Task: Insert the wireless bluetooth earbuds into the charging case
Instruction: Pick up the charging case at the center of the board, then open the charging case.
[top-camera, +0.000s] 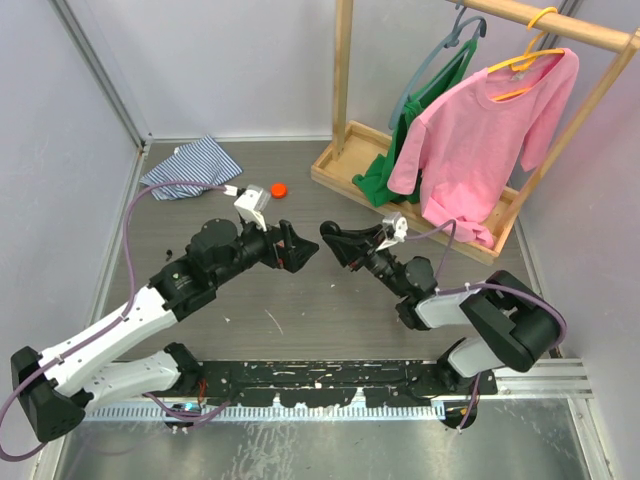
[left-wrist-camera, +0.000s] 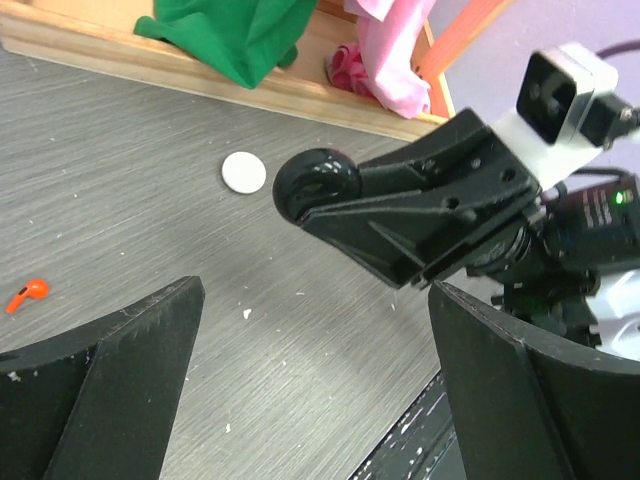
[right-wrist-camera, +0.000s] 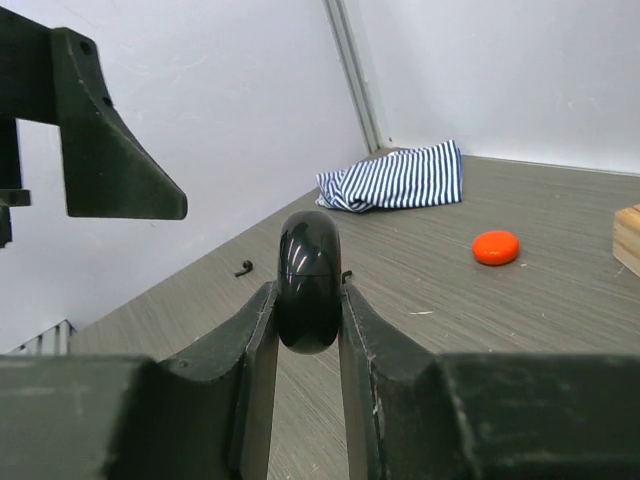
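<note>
My right gripper (right-wrist-camera: 307, 300) is shut on a glossy black rounded charging case (right-wrist-camera: 307, 275), closed, held edge-up above the table; it also shows in the left wrist view (left-wrist-camera: 316, 185) and the top view (top-camera: 328, 231). My left gripper (left-wrist-camera: 315, 300) is open and empty, facing the right gripper (top-camera: 332, 237) across a small gap, with its fingertips (top-camera: 300, 247) near the case. A tiny red-orange earbud (left-wrist-camera: 28, 293) lies on the table. A tiny black earbud (right-wrist-camera: 244, 268) lies beyond the case, and a second black one (right-wrist-camera: 347, 275) peeks past the right finger.
A white round puck (left-wrist-camera: 243, 172) and an orange round puck (top-camera: 279, 189) lie on the table. A striped cloth (top-camera: 192, 167) lies at the back left. A wooden clothes rack (top-camera: 345, 165) with pink and green shirts stands at the back right.
</note>
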